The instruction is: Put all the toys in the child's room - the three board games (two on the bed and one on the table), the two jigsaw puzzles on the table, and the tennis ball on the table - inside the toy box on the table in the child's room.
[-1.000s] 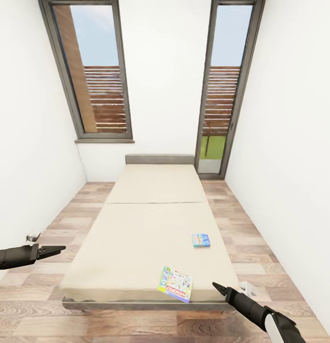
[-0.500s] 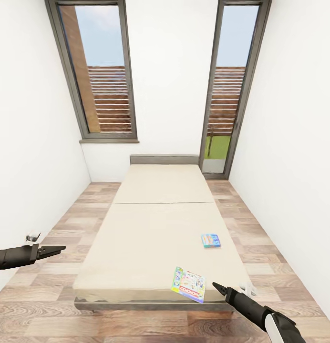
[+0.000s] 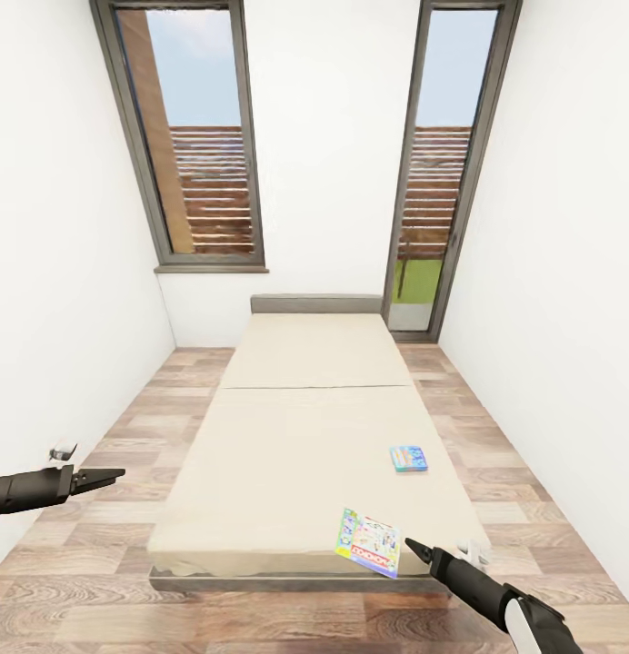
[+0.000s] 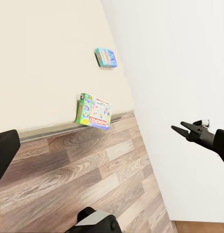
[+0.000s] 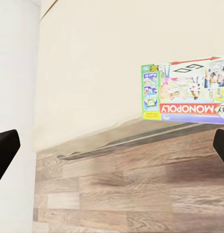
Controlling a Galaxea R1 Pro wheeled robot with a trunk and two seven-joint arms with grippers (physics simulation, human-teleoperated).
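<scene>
Two board games lie on the beige bed (image 3: 287,436). A Monopoly box (image 3: 367,542) overhangs the foot edge near the right corner, and a small blue box (image 3: 408,459) lies further up by the right side. My right gripper (image 3: 413,547) hovers open just right of the Monopoly box (image 5: 187,94), level with the bed's foot, its fingers (image 5: 5,150) spread wide. My left gripper (image 3: 116,473) hangs open over the floor left of the bed, holding nothing. The left wrist view takes in both boxes (image 4: 94,111) (image 4: 106,57) and the right gripper (image 4: 177,127). Table, toy box, puzzles and tennis ball are out of view.
White walls close in on both sides, leaving narrow strips of wood-plank floor (image 3: 105,427) along the bed. Two tall windows (image 3: 201,136) stand behind the grey headboard (image 3: 316,302). Small white fittings sit on my two arms, by the grippers.
The whole picture has shifted, so the bed and both games now sit further right in the head view. Both arms hold the same pose and the games lie as before.
</scene>
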